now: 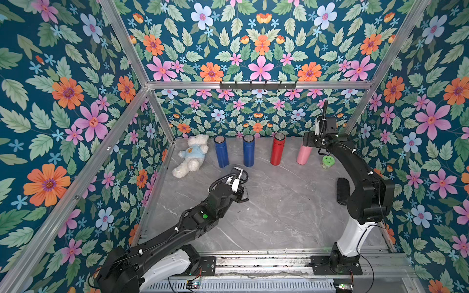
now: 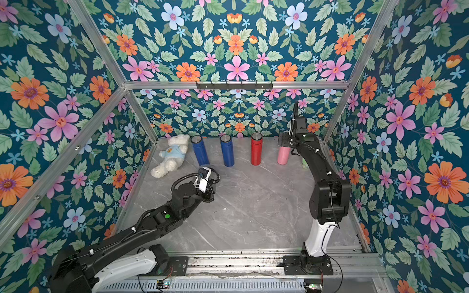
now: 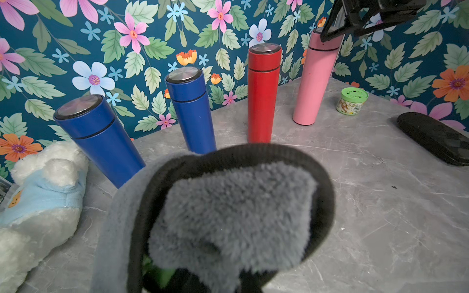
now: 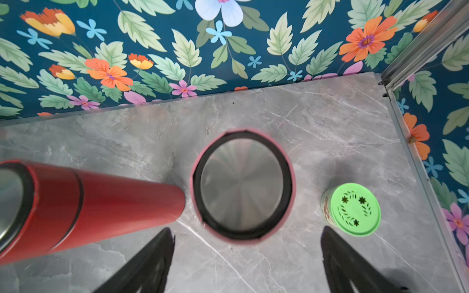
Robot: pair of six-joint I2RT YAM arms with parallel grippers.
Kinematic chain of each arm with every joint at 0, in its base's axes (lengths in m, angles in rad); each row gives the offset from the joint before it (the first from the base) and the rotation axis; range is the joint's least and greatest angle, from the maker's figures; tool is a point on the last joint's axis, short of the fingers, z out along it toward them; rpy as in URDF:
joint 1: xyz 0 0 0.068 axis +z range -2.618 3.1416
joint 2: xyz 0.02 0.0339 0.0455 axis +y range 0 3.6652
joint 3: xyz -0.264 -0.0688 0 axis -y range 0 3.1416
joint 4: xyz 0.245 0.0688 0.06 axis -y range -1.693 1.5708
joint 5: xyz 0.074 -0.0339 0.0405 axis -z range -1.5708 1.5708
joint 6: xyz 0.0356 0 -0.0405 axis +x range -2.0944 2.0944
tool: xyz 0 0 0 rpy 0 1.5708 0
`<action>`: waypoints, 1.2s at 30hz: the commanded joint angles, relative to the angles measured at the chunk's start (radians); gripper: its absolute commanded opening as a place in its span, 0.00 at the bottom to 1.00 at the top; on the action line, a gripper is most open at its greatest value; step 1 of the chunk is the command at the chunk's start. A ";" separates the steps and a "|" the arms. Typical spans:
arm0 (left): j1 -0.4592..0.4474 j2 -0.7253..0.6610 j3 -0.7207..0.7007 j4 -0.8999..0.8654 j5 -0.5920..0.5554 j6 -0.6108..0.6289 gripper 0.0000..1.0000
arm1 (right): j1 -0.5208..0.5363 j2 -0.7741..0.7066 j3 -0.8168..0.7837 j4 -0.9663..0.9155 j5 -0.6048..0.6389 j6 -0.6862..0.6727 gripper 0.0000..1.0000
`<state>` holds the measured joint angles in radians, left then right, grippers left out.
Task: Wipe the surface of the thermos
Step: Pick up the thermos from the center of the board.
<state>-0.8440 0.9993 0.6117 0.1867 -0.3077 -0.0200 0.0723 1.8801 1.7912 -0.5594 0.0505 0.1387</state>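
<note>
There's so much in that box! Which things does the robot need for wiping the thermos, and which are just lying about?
For the job:
- pink thermos, under the open right fingers
- cloth, at the left arm's tip

Lying about:
- teddy
- green-lidded jar
- black case
- for now, it seems, the red thermos and blue thermoses

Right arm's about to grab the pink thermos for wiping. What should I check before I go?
1. Right gripper open: ok, jaws wide.
2. It hangs over the pink thermos: ok.
3. Pink thermos upright, lid on: ok.
4. Room on either side of it: ok; the red thermos and green-lidded jar stand apart from it.
5. Left gripper shut on the grey cloth: ok.
6. Cloth touching the pink thermos: not ok, well apart.
</note>
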 commanded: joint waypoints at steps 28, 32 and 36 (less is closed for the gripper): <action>0.002 0.002 0.030 -0.016 0.002 -0.003 0.00 | -0.020 0.275 0.313 -0.224 -0.071 -0.066 0.59; 0.002 -0.011 0.026 -0.021 0.000 -0.004 0.00 | -0.021 0.259 0.293 -0.227 -0.077 -0.073 0.32; 0.002 -0.019 0.022 -0.028 0.002 -0.006 0.00 | -0.020 0.205 0.228 -0.205 -0.089 -0.093 0.07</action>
<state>-0.8440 0.9863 0.6338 0.1547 -0.2970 -0.0204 0.0513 2.1170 2.0499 -0.7383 -0.0017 0.0673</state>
